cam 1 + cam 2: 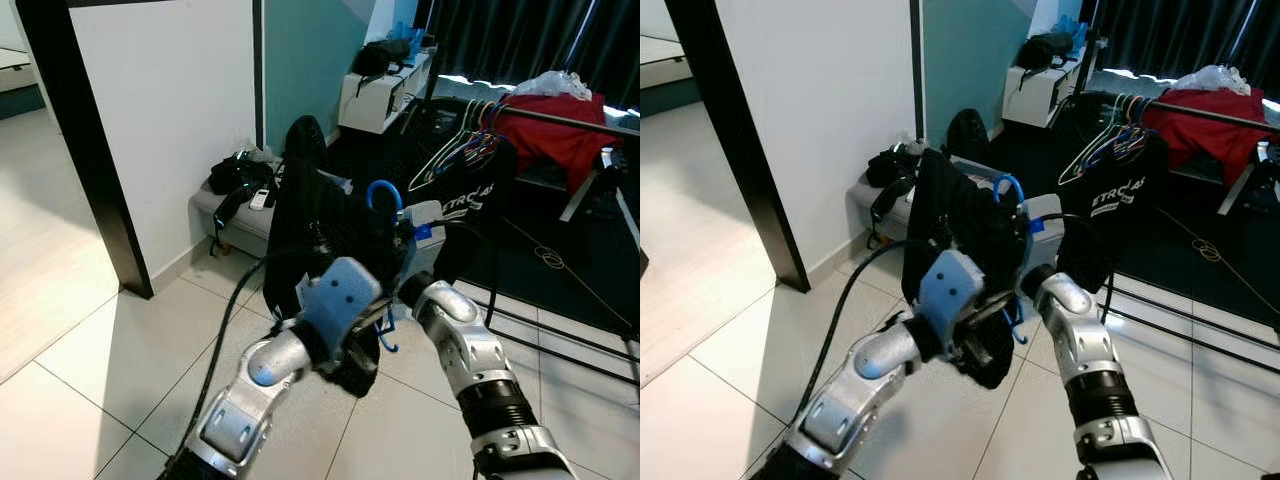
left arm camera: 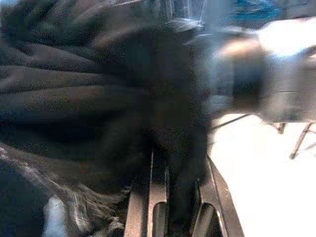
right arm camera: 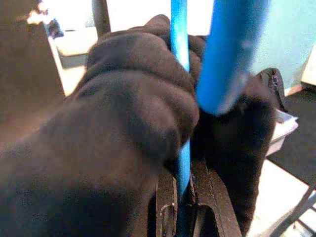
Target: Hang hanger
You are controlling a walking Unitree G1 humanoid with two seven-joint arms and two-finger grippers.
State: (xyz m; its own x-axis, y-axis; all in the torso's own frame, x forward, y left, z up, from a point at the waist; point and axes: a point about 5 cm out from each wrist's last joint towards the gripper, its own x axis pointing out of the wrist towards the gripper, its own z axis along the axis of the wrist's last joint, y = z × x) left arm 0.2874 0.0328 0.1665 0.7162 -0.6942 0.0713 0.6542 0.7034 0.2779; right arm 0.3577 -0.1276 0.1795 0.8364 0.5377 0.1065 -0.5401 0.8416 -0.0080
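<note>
A blue hanger (image 1: 383, 192) carries a black garment (image 1: 320, 225), held up in front of me. My right gripper (image 3: 185, 197) is shut on the hanger's blue rod (image 3: 180, 74), just under the hook, with cloth bunched around it. My left gripper (image 2: 180, 197) is shut on a fold of the black garment (image 2: 98, 98) lower down, near the hem (image 1: 350, 370). Behind, at the right, stands a clothes rack with a dark rail (image 1: 560, 118). Several hangers (image 1: 460, 135) and a black printed T-shirt (image 1: 470, 205) hang from the rail.
A red garment (image 1: 555, 130) lies behind the rack. A white wall with a black door frame (image 1: 80, 150) is at the left. A low grey bench with bags (image 1: 240, 215) stands against the wall. A white shelf unit (image 1: 375, 95) is at the back, and the floor is tiled (image 1: 100, 360).
</note>
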